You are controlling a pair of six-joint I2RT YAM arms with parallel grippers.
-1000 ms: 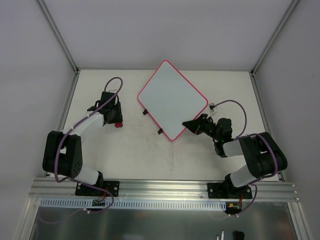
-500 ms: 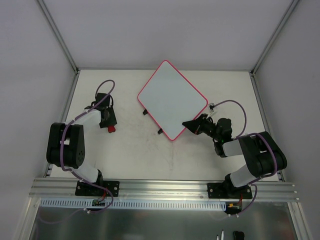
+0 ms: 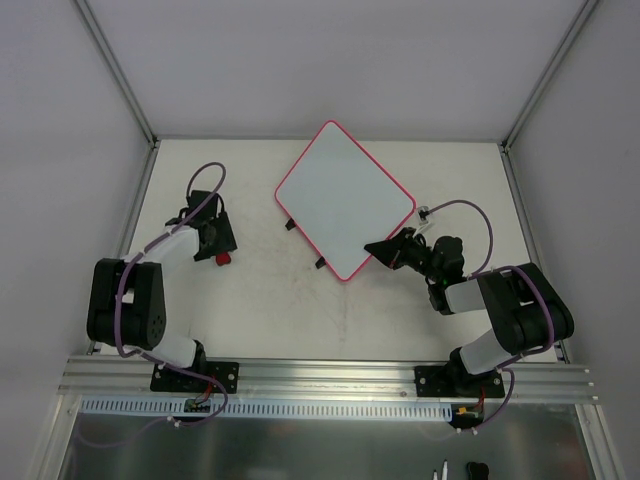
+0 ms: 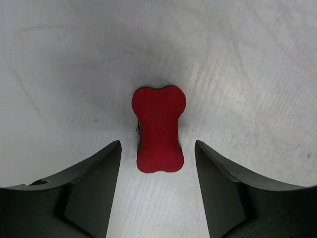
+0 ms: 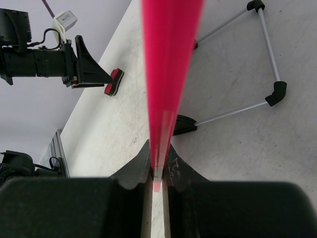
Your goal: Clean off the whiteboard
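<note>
The whiteboard [image 3: 343,198] is a white board with a pink-red rim, lying tilted in the middle of the table, its face blank. My right gripper [image 3: 378,249] is shut on its near right edge; the right wrist view shows the rim [image 5: 170,69] edge-on, pinched between the jaws. The small red bow-shaped eraser [image 3: 223,259] lies on the table at the left. My left gripper [image 3: 217,243] is open just behind the eraser. In the left wrist view the eraser [image 4: 158,128] lies just ahead of the open fingers, untouched.
Two black clips [image 3: 288,224] stick out from the board's near left edge. In the right wrist view a wire stand with black feet [image 5: 275,92] shows under the board. The cell's walls and metal posts [image 3: 118,70] frame the table.
My left gripper has let go of the eraser and drawn back to the left, leaving the eraser on the table. The right gripper and the board have not moved.
</note>
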